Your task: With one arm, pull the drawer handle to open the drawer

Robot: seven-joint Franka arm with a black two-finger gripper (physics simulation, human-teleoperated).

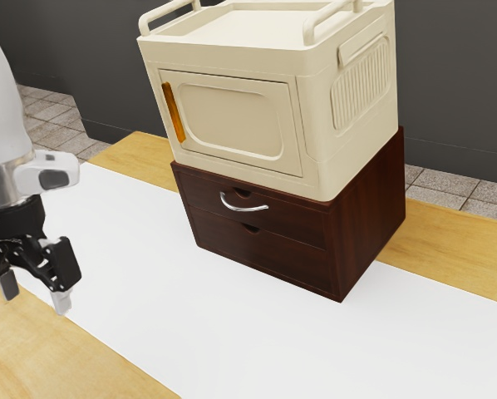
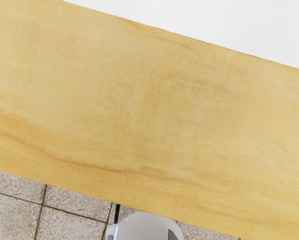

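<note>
End effector (image 1: 35,293) spread, well apart from drawer handle (image 1: 243,209); white mat (image 1: 132,258) stretches between.

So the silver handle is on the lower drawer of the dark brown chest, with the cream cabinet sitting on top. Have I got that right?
Not quite: the exterior view shows the silver handle on the upper drawer, not the lower one. The dark brown chest does have the cream cabinet on top.
</note>
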